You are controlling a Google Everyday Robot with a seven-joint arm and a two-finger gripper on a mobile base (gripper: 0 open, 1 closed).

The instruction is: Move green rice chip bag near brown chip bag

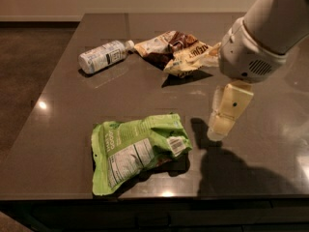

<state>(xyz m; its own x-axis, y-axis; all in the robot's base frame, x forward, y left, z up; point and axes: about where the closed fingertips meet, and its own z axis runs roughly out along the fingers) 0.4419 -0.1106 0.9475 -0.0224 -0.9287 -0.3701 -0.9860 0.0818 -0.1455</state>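
Observation:
The green rice chip bag [137, 151] lies flat near the front edge of the dark table, with its white nutrition panel and barcode facing up. The brown chip bag [176, 52], brown and cream foil, lies at the back middle of the table. My gripper [223, 115] hangs from the white arm on the right. It points down, just right of the green bag's right end and a little above the table. It holds nothing.
A white plastic bottle [103, 56] lies on its side at the back left, next to the brown bag. The dark table [67, 129] has its front edge just below the green bag. The arm's shadow falls on the front right.

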